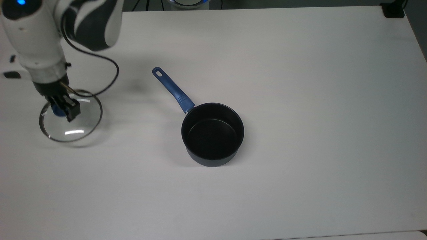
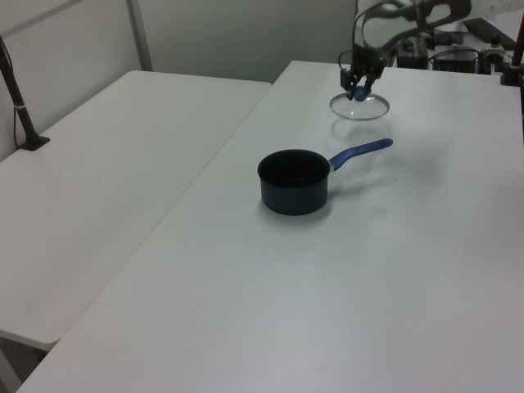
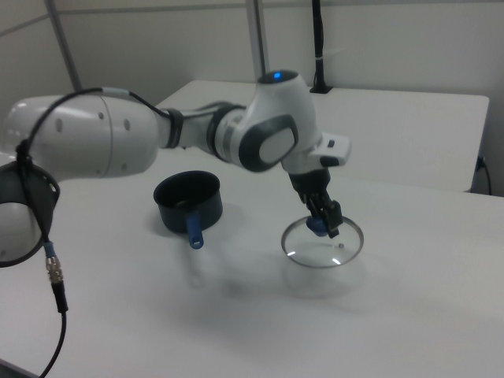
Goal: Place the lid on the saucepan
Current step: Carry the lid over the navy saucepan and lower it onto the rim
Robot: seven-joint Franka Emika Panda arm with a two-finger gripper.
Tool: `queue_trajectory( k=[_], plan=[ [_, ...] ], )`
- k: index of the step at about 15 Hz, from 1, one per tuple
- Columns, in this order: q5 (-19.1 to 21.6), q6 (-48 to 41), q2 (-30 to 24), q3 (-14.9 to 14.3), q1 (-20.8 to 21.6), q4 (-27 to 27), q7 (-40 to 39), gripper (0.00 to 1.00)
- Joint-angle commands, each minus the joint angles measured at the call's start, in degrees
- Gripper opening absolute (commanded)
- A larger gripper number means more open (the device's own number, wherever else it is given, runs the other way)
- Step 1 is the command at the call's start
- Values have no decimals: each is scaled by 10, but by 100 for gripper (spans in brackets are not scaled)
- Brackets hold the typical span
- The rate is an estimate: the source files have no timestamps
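The lid [image 1: 77, 128], a clear glass disc with a steel rim, hangs a little above the white table at the top view's left. My gripper [image 1: 61, 107] is shut on its blue knob [image 1: 57, 111]. The right view shows the lid [image 3: 329, 250] held level under the gripper [image 3: 319, 225], with a shadow on the table beneath it. The saucepan [image 1: 212, 133] stands upright and open near the table's middle, its long blue handle [image 1: 172, 88] pointing toward the top view's upper left. In the left view the lid [image 2: 360, 110] and gripper [image 2: 358, 87] are beyond the saucepan [image 2: 293, 182].
A black cable [image 1: 106, 70] loops from my wrist over the table beside the lid. A black clamp [image 1: 393, 10] sits at the top view's far right corner. A second white table [image 2: 106, 180] adjoins on the left view's left, with a black post [image 2: 20, 110].
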Motion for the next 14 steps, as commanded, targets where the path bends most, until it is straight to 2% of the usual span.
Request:
queue_trajectory(
  k=[1,4,7,10,14],
  plan=[
    [-6,-66,-36,-9,3,13,-27,52],
    [-4,-67,-40,-12,9,13,-22,52],
    [-3,-67,-42,-14,55,13,6,52],
    [-3,-82,-42,-38,138,15,42,52],
    [-3,-108,-36,-46,226,45,94,52]
  ],
)
